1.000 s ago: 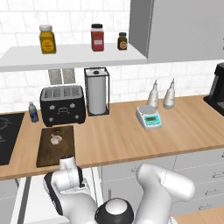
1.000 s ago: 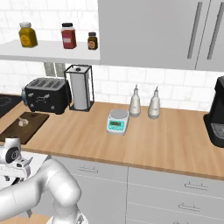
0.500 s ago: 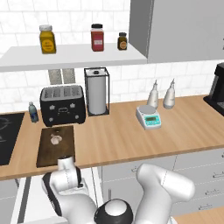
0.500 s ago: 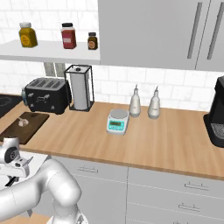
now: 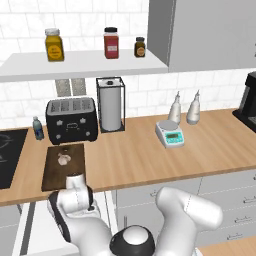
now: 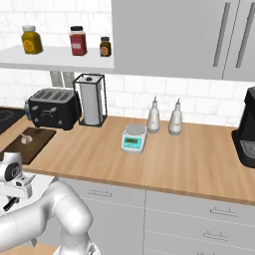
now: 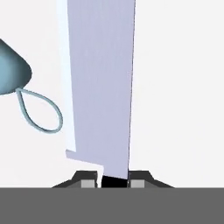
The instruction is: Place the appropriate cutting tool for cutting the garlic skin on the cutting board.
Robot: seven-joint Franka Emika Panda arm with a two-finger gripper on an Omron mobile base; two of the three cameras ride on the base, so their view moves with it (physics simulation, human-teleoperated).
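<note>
In the hand view the cutting tool [image 7: 103,78] runs straight up from my gripper [image 7: 113,181]: a narrow silver blade whose black handle sits pinched between the two fingertips [image 7: 89,183]. The gripper is shut on the handle, over a white surface. The arm reaches down below the counter's front edge, with its wrist [image 5: 75,195] just in front of the cutting board [image 5: 55,177]. The dark brown board [image 6: 35,147] lies on the counter's left end, and the garlic [image 5: 63,159] rests on its far half. From the right base view the garlic [image 6: 26,139] also shows as a small pale bulb.
A light-blue peeler [image 7: 11,72] with a wire loop lies left of the blade. Behind the board stand a black toaster [image 5: 71,120], a small blue bottle [image 5: 38,127] and a paper towel holder [image 5: 111,104]. A scale [image 5: 169,134] and two bottles [image 5: 175,106] stand farther right.
</note>
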